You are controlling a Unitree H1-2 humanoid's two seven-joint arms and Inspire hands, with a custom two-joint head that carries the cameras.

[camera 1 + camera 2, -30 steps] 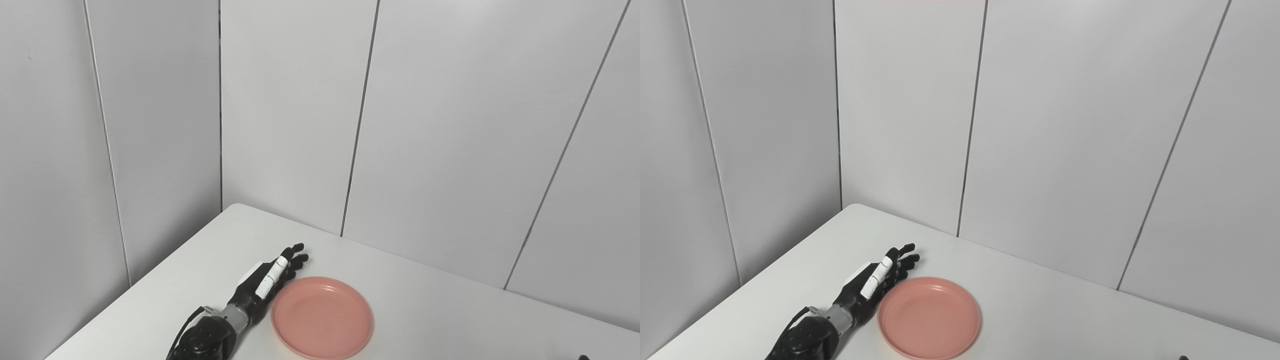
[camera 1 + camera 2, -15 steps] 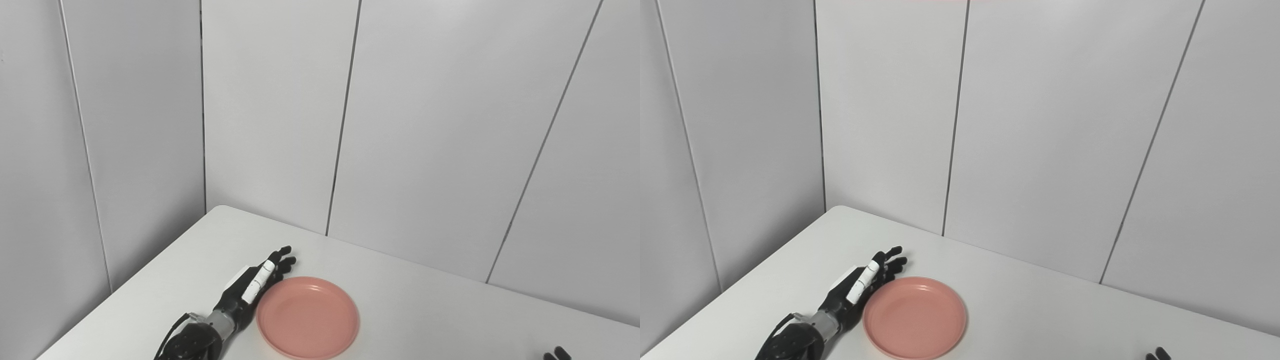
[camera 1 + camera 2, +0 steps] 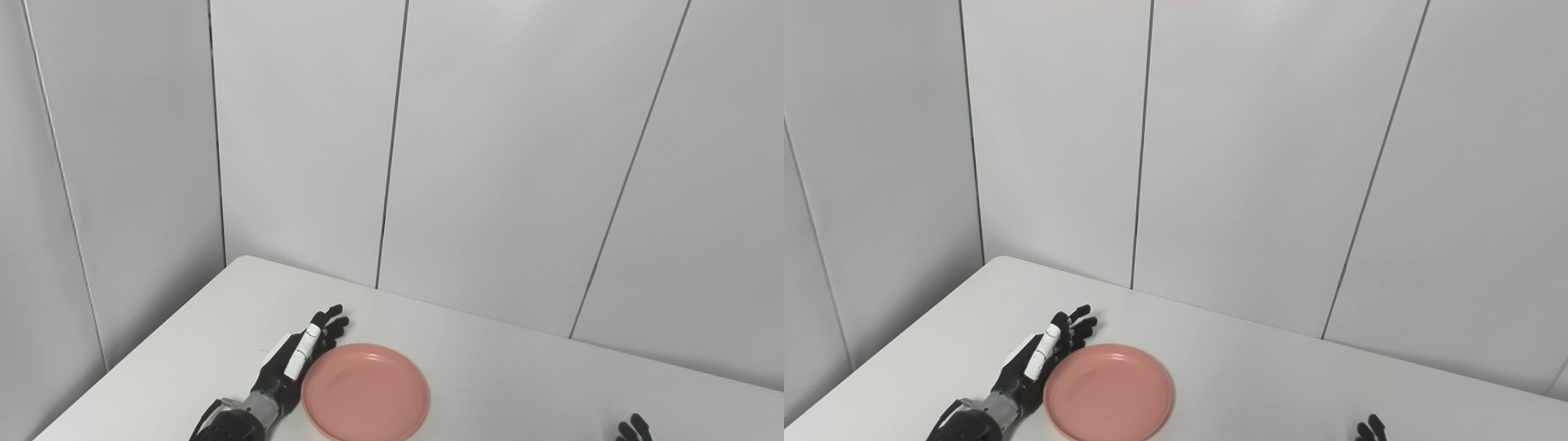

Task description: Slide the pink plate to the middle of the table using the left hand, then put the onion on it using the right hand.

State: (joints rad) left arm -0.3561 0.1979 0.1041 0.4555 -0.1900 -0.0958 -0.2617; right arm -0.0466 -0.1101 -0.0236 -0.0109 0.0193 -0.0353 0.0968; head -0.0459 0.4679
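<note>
Plate slide underway, probably early; onion not in view, placing step left. Left robot hand (image 3: 294, 364) flat, fingers apart and extended, holding nothing, edge against the pink plate (image 3: 365, 392) just to its right. Right robot hand (image 3: 634, 427) barely visible, can't tell its state. Plate round, shallow, smooth matte plastic; tabletop (image 3: 502, 373) plain white, smooth.

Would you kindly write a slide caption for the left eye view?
Left hand lies open against the pink plate on the white table; right hand barely enters.
</note>
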